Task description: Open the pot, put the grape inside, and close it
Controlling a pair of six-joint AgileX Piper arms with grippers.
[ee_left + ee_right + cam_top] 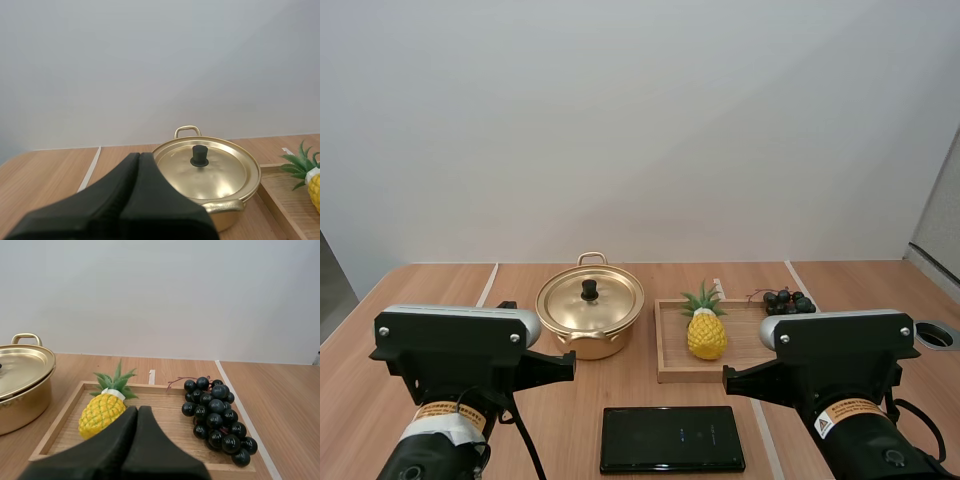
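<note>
Black, at far left: two-fingered left gripper [139, 156], clenched into one wedge on nothing, held level and low above the pale wooden table [430, 290], pointing forward at the pot from a little short of it. Next, round gold-coloured metal pot [590, 322], gold lid [207, 170] on, black knob [199, 155] untouched, so opening not begun. Right of that, just beside the pot, shallow rectangular wooden tray [690, 375] carrying a yellow toy pineapple with green leaves [706, 334] and, at its right end, the bunch of dark, near-black grapes [216, 417], lying on the tray floor, apart from the pot. Far right: black right gripper [138, 411], likewise closed on nothing, level, aimed over the tray between pineapple and grapes. Nearest the bases, flat black rectangular slab [671, 438]. All three steps left, by the look of it: lid off, grapes in, lid back.
</note>
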